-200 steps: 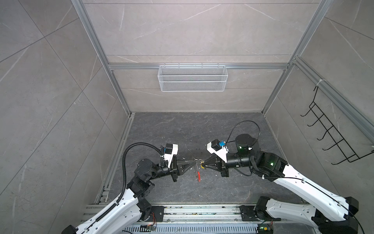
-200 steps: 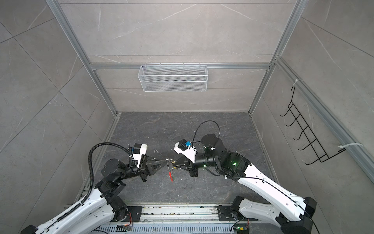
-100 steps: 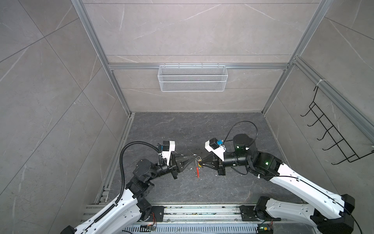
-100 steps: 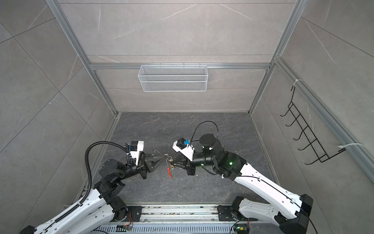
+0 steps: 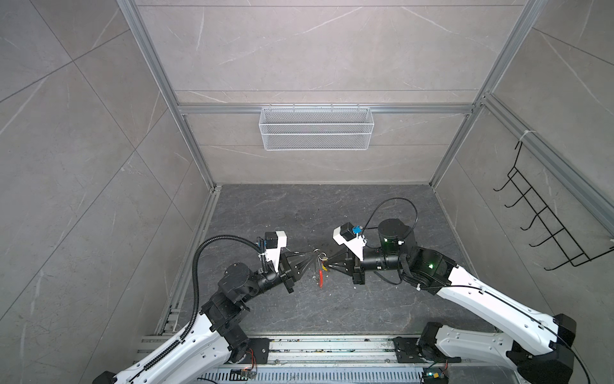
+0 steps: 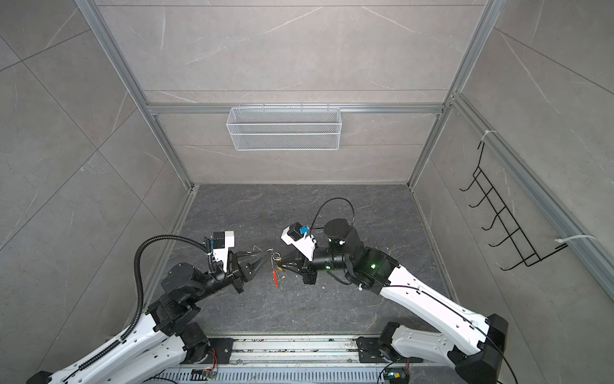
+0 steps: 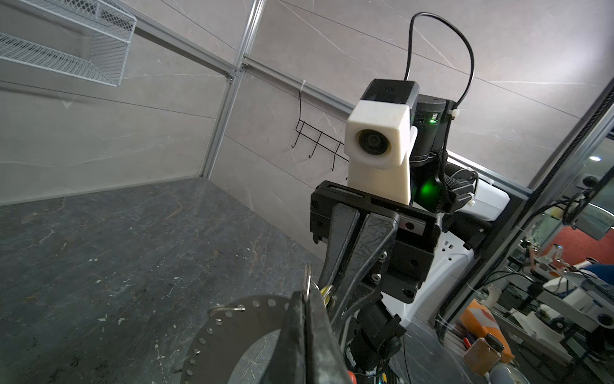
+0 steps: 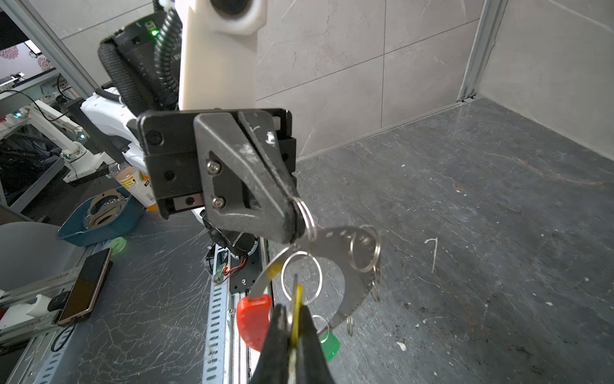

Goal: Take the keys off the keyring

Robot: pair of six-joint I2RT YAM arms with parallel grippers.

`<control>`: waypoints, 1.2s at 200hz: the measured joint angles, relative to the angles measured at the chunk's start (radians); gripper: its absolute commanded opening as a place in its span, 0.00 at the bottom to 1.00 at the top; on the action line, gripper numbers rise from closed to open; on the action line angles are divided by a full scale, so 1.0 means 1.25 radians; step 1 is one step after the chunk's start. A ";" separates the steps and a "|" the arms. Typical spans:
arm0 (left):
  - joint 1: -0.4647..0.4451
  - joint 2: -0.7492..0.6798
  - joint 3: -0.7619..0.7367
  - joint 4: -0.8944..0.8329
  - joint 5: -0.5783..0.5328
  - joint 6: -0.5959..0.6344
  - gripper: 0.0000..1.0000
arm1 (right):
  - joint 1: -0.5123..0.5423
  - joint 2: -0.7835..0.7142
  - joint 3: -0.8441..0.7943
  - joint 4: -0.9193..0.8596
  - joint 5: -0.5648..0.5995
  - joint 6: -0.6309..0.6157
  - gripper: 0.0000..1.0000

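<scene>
Hanging between the 2 arms, above the near middle of the dark floor (image 5: 332, 216), is the large thin grey hole-dotted keyring (image 8: 335, 246) with its red plastic segment (image 8: 252, 320). The left gripper (image 8: 294, 224) is clamped on its end at a small wire ring (image 8: 307, 216). The right gripper (image 8: 294, 332) pinches the yellow-headed metal key (image 8: 298, 296), and the green-headed key (image 8: 329, 342) dangles just beside. 1 white wire mesh basket (image 5: 315, 133) hangs on the far wall. Behind the left arm, 1 teal plastic tray (image 8: 96, 232) holds grey perforated bands (image 8: 103, 207).

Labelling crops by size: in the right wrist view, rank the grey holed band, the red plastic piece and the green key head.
1. grey holed band
2. red plastic piece
3. green key head, partly hidden, so its full size is unsure
</scene>
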 measured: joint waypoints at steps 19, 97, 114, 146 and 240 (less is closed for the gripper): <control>-0.019 0.000 0.000 -0.019 -0.045 0.023 0.00 | 0.000 0.006 -0.009 0.009 0.004 0.007 0.00; -0.080 0.010 0.002 -0.049 -0.185 0.107 0.00 | -0.001 0.018 -0.028 0.038 0.023 0.036 0.00; -0.088 0.011 0.002 -0.052 -0.202 0.120 0.00 | -0.001 0.020 -0.032 0.042 0.027 0.039 0.00; -0.098 0.011 0.002 -0.055 -0.229 0.143 0.00 | -0.001 0.019 -0.036 0.047 0.047 0.043 0.00; -0.109 0.013 0.004 -0.093 -0.275 0.169 0.00 | 0.000 0.005 -0.036 0.062 0.128 0.045 0.00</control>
